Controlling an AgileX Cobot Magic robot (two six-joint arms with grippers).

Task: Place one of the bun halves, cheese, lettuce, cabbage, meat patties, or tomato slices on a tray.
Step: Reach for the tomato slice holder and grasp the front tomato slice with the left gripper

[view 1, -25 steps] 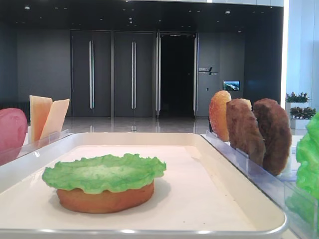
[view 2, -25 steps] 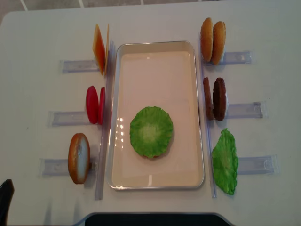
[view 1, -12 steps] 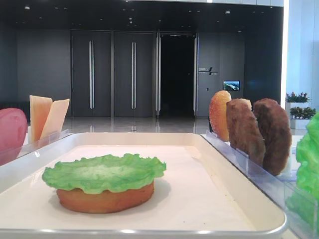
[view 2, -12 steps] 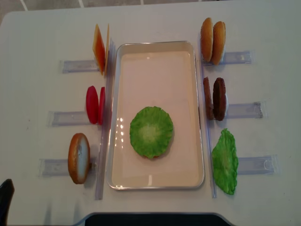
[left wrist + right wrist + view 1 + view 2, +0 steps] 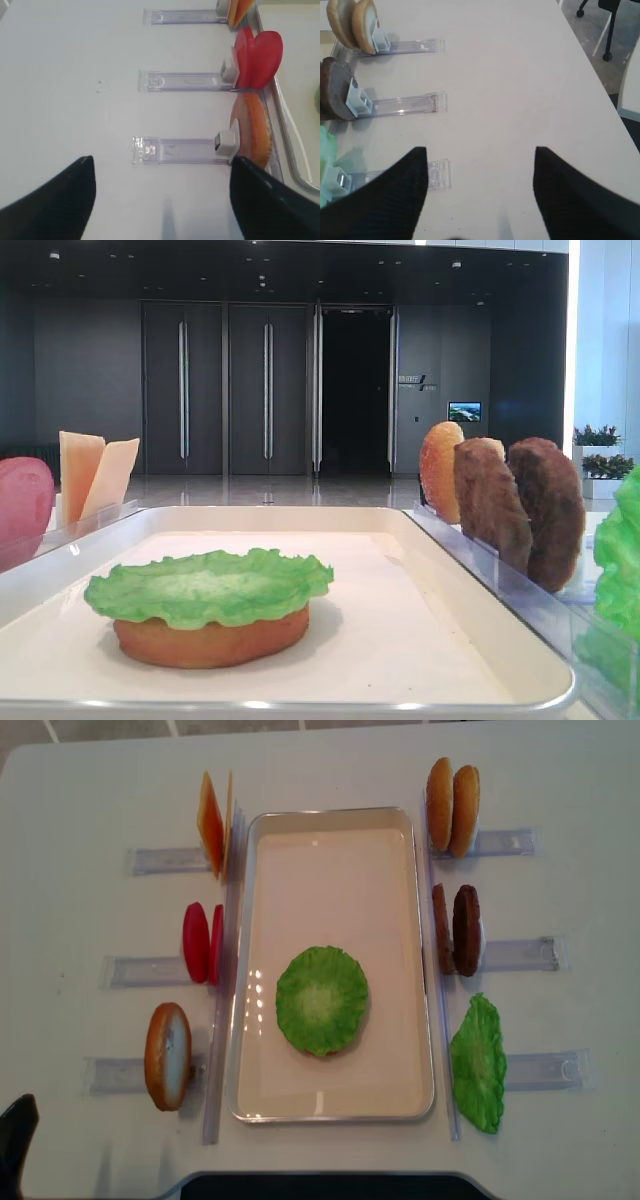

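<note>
White tabletop (image 5: 90, 790), lettuce (image 5: 322, 1000) mid-tray (image 5: 330, 815); left claw (image 5: 162, 200) spread, right claw (image 5: 480, 192) spread

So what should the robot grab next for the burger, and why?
Probably a cheese slice: the tray already holds a bun half topped with lettuce. The cheese slices stand upright in the rack on the left, and the left gripper hangs open and empty nearby, so easing it toward them seems the sensible small move.
</note>
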